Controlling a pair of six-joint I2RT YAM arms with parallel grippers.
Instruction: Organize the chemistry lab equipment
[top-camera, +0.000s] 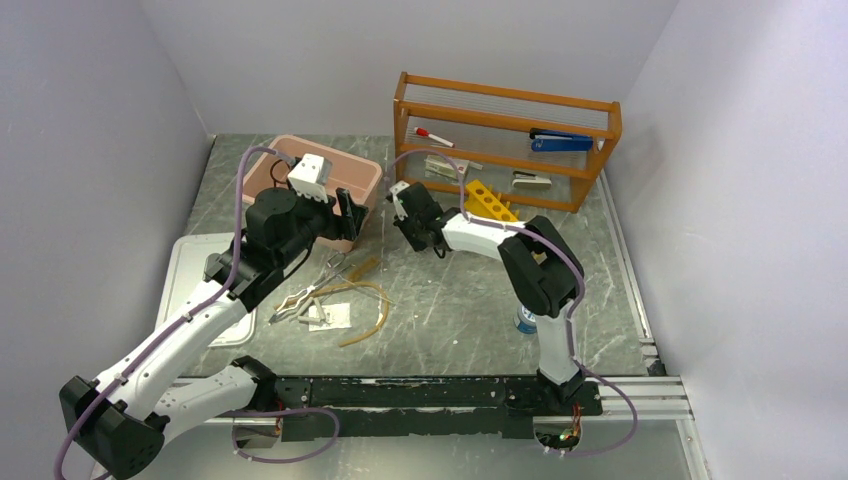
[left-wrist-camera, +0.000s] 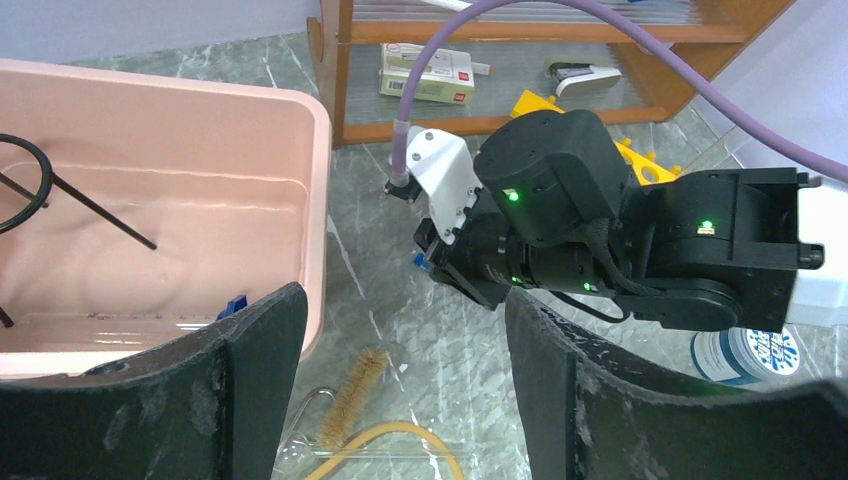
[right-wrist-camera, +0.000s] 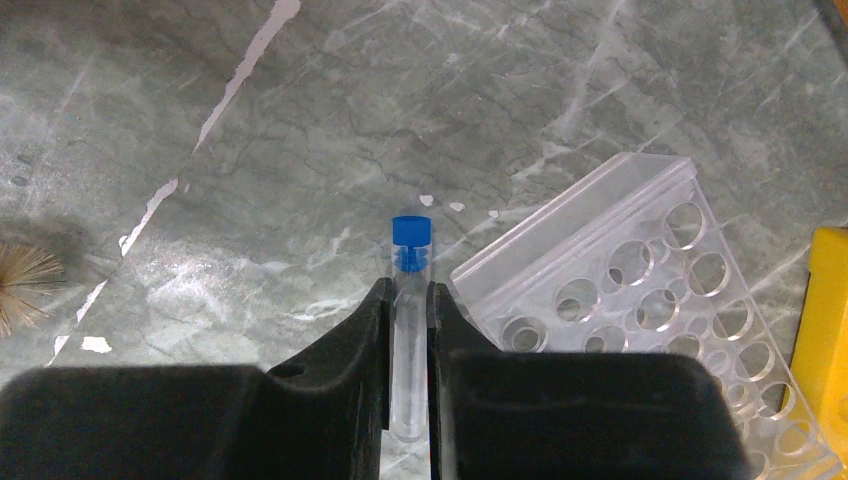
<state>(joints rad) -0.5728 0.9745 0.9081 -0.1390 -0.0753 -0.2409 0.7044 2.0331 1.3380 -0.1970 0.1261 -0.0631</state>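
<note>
**Blue-capped tube (right-wrist-camera: 411, 238) pinched lengthwise in my right gripper**

My right gripper (right-wrist-camera: 409, 292) is closed on the clear body of the tube, one finger on each side. The tube's long axis runs parallel to my fingers. Its blue cap points away from my wrist and sticks out past the fingertips, while the clear lower end runs back between the fingers toward the palm. In the left wrist view the cap shows as a small blue spot at the tip of my right gripper, on the side facing the pink bin (top-camera: 340, 160). I hold the tube over the marbled table (top-camera: 470, 290); I cannot tell whether it touches the surface.

Just to the right of the tube in my right wrist view lies a clear tube rack (right-wrist-camera: 620, 290) full of round holes, its near corner close to my right finger. A yellow rack (right-wrist-camera: 830, 330) sits beyond it at the edge of the view.

My left gripper (left-wrist-camera: 405, 300) hangs spread wide and holds nothing, beside the near corner of the pink bin. The black wire ring stand (left-wrist-camera: 60, 185) lies inside that bin. On the table below my left arm lie the silvery tongs (top-camera: 298, 300) and the tan tubing (top-camera: 372, 305), close together, with a small brush (left-wrist-camera: 357, 385) near them.
</note>
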